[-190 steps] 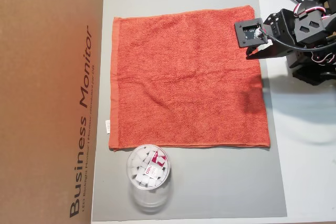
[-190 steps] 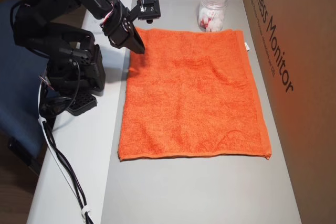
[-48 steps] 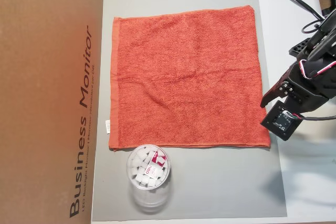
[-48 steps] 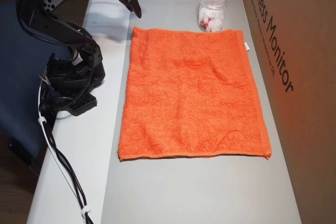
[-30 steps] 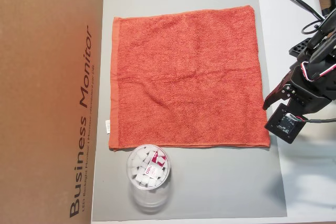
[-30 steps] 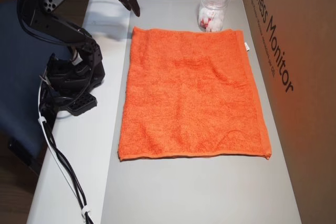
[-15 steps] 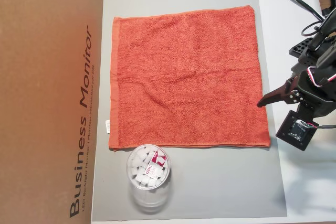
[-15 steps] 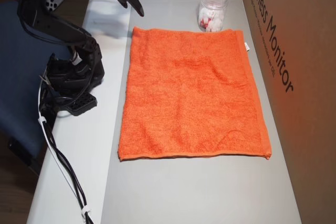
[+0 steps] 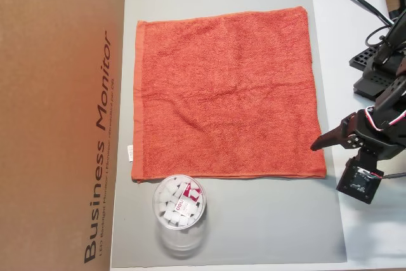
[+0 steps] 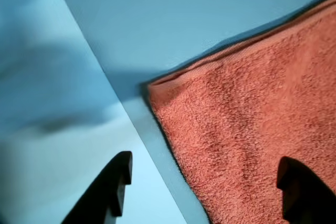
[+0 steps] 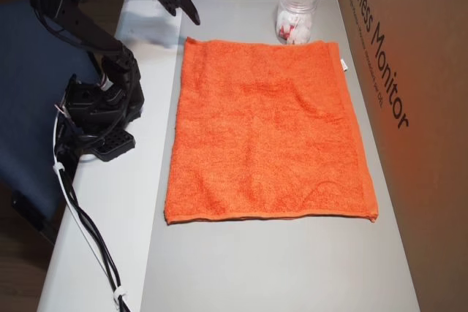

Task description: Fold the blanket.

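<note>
The blanket [image 9: 225, 93] is an orange-red terry towel lying flat and folded in two on a grey mat [image 9: 266, 220], its small white tag [image 9: 130, 152] on the left hem. In the other overhead view the blanket [image 11: 267, 129] fills the mat's middle. My gripper [image 9: 322, 143] hovers just off the blanket's right edge, near its lower right corner [image 9: 323, 173]. In the wrist view the gripper [image 10: 206, 162] is open, its two dark fingertips [image 10: 119, 179] wide apart astride the blanket's edge, with the corner [image 10: 152, 88] ahead of them. The gripper [image 11: 191, 14] holds nothing.
A clear cup [image 9: 179, 206] of white pieces stands just below the blanket's lower left corner, and shows again as the cup [image 11: 297, 11]. A large cardboard box [image 9: 57, 118] walls the mat's left side. The arm's base [image 11: 99, 118] and cables [image 11: 84, 231] sit on the white table.
The gripper has swung from the blanket's upper right corner to beside its lower right corner, moving further down the overhead view in the last second. The blanket has not moved.
</note>
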Robot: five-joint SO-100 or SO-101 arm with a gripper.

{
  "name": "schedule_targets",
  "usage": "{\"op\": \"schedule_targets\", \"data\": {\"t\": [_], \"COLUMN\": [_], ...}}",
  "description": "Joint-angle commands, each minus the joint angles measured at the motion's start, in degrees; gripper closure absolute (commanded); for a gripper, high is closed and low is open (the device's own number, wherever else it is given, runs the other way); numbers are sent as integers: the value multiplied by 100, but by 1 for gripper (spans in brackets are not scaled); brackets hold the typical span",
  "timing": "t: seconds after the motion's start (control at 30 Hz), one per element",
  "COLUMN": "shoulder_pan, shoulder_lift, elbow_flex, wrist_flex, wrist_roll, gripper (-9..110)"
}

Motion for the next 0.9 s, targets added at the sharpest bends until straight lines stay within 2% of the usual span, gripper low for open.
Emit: {"op": "schedule_targets", "data": {"t": [0.0, 0.87], "shoulder_pan": [-62, -176], "shoulder_lift": [-149, -1793], "elbow_flex": [-132, -272], "wrist_flex": [-123, -853], "wrist_roll": [-26, -53], "gripper": [73, 73]}}
